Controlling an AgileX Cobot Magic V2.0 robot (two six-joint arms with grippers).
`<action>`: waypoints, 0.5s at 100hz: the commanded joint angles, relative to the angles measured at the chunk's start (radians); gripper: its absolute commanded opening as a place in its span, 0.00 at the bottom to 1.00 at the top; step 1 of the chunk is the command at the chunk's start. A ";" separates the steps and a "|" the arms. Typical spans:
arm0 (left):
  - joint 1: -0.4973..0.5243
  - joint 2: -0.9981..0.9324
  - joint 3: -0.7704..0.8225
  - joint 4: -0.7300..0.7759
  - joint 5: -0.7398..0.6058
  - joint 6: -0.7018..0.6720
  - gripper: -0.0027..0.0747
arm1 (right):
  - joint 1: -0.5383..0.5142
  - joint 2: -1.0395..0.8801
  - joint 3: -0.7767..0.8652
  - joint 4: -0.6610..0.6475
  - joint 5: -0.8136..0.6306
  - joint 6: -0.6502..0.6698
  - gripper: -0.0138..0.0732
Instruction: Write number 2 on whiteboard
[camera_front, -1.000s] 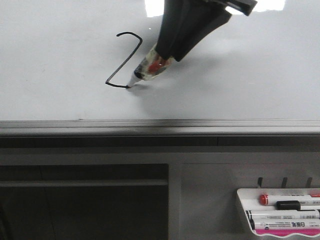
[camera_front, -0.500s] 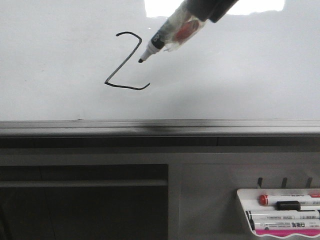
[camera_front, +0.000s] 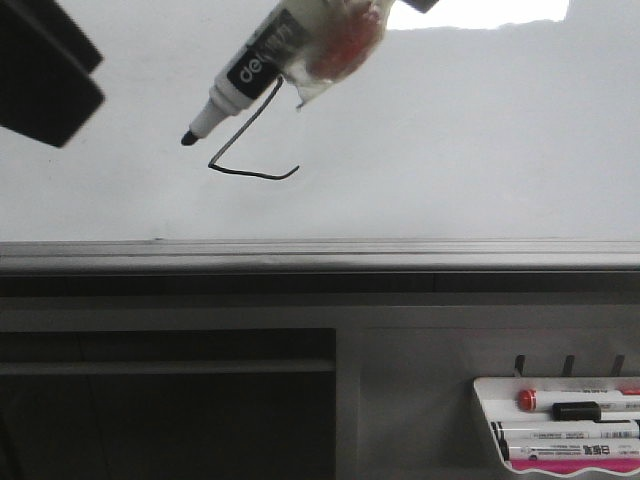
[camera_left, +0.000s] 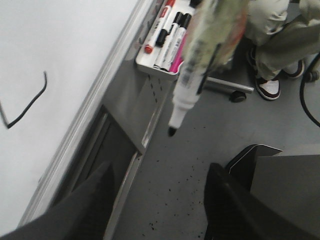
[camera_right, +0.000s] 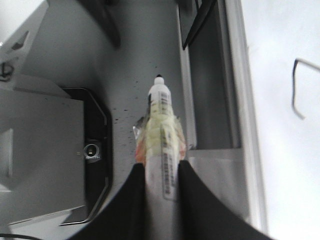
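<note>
Item: number 2 (camera_front: 252, 160) on whiteboard (camera_front: 480, 140), complete. We note right end effector (camera_right: 161, 167) grasping marker (camera_front: 245, 75), tip lifted just left; left end effector (camera_left: 157, 210) released.

Brand lettering "deli" in white on the black band of the marker (camera_front: 262, 60), seen in the front view with its last letter partly hidden. Hand-drawn black number 2 (camera_front: 250, 160) on the whiteboard (camera_front: 480, 150); only diagonal and base stroke visible in the front view, upper hook covered by the marker. Small dark print on the white labels of the markers in the tray (camera_front: 560, 425), too small to read. Fine print along the marker barrel in the right wrist view (camera_right: 161, 150), blurred and illegible.
</note>
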 joint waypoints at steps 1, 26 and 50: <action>-0.039 0.025 -0.055 -0.039 -0.090 0.021 0.51 | -0.002 -0.026 -0.023 0.016 -0.078 -0.060 0.18; -0.073 0.082 -0.076 -0.042 -0.200 0.055 0.51 | -0.002 -0.026 -0.023 0.016 -0.139 -0.105 0.18; -0.073 0.084 -0.076 -0.042 -0.210 0.055 0.51 | -0.002 -0.026 -0.023 0.016 -0.139 -0.105 0.18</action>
